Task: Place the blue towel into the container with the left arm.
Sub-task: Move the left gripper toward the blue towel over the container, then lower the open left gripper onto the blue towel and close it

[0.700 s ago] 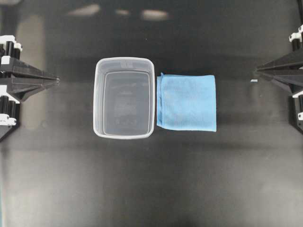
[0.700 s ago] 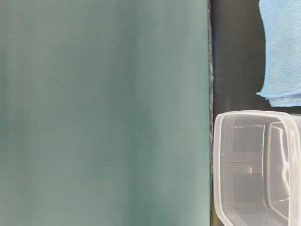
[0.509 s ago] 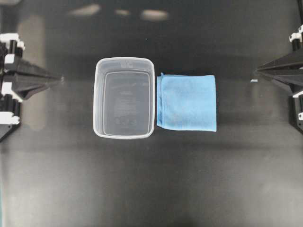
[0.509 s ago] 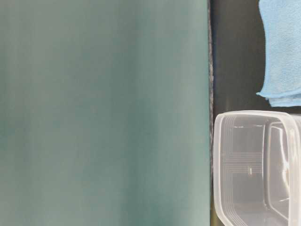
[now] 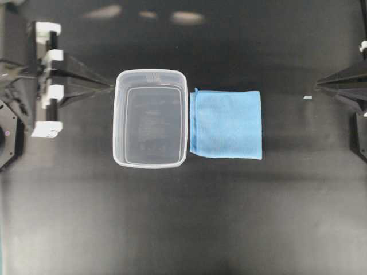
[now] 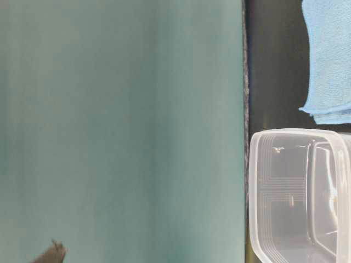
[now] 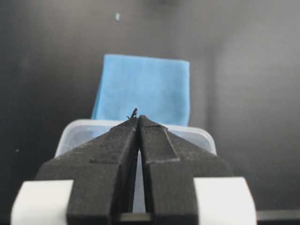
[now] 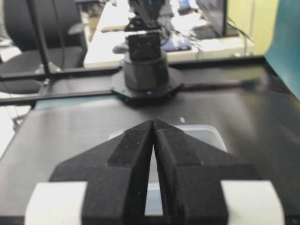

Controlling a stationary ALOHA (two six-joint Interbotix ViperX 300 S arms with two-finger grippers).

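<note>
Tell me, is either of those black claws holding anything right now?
No, nothing is held. The left gripper and the right gripper are both shut on nothing; the blue towel lies flat beside the container.

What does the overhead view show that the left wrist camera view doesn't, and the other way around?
Only the overhead view shows the right gripper at the right edge, the whole open top of the translucent clear plastic rectangular container, empty, and the small gap between it and the light blue square folded towel. Only the left wrist view shows the left gripper close up, jaws pressed shut with nothing between them, tips in line with the container's far rim. Both show the towel lying flat on the black table just beyond the container, and a small pale speck past it.
</note>
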